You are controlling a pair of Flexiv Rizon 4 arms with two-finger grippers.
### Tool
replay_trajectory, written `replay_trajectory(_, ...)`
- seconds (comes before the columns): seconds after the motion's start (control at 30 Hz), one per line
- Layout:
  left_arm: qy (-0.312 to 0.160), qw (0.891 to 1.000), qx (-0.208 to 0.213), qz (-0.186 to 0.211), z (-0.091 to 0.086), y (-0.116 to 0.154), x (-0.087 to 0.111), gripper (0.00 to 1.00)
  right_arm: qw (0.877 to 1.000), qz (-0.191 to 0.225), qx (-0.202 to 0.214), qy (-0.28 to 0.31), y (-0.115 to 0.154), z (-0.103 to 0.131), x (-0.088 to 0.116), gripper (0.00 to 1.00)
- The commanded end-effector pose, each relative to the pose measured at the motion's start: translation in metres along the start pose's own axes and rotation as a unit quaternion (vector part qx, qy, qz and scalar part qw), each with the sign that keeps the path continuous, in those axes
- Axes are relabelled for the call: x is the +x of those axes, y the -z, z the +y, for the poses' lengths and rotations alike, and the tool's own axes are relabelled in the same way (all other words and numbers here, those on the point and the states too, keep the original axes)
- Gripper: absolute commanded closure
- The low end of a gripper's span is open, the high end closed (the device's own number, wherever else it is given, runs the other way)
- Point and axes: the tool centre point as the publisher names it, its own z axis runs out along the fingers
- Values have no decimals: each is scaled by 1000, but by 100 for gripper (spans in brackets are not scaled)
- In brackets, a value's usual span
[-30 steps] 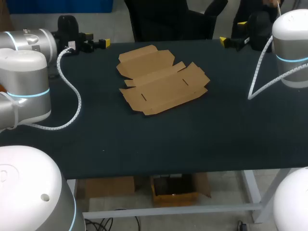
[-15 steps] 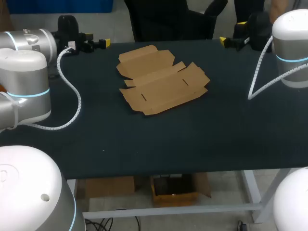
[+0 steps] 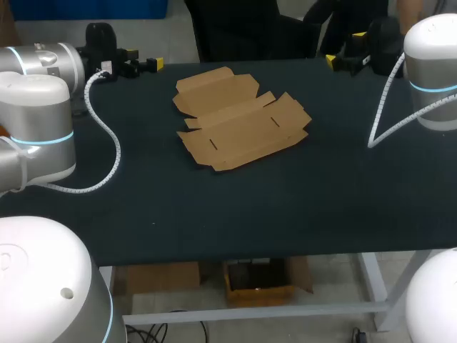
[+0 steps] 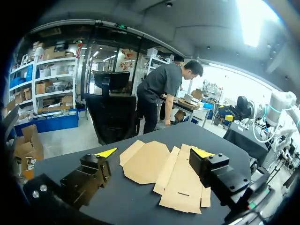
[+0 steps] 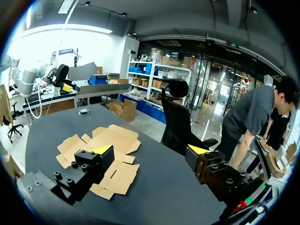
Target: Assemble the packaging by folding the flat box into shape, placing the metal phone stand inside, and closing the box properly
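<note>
The left arm (image 3: 36, 136) comes in at 9 o'clock in the head view, its pale joints stacked over the near-left edge of the desk (image 3: 214, 214). Its wrist reaches on to the far-left corner, at about 11 o'clock. There the left hand (image 3: 145, 58) is held up above the desk, with its fingers pointing toward 3 o'clock. The right arm (image 3: 432, 71) comes in at 3 o'clock, and the right hand (image 3: 345, 48) is at the far-right corner, around 1 o'clock, with its fingers pointing toward 9 o'clock. Both hands are released and hold nothing.

The flat box (image 3: 239, 118) lies unfolded on the desk, past its middle toward 12 o'clock, between the two hands and well apart from each. Its long axis runs roughly from 8 o'clock to 2 o'clock, and its broad lid panel reaches out toward 11 o'clock.

Only the head view shows the card's whole outline and both hands at once. The left wrist view shows the left hand (image 4: 154, 153) with its yellow tips spread wide and the flat box (image 4: 168, 176) ahead on the desk. The right wrist view shows the right hand (image 5: 150, 149) equally spread, with the flat box (image 5: 105, 157) ahead and off toward one finger.
</note>
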Motion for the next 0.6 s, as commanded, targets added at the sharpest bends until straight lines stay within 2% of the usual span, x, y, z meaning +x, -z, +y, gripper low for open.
replay_trajectory(0.03, 3, 1000, -13, 0, -3, -1, 1, 0, 1000, 2, 1, -3, 0, 0, -1, 0)
replay_trajectory(0.37, 25, 997, -65, -12, -8, 6, 15, 0, 998, 18, 54, -23, 7, 3, -3, 0)
replay_trajectory(0.6, 65, 992, -103, -24, -4, 16, 22, 0, 989, 24, 135, -46, 10, -6, -5, 0)
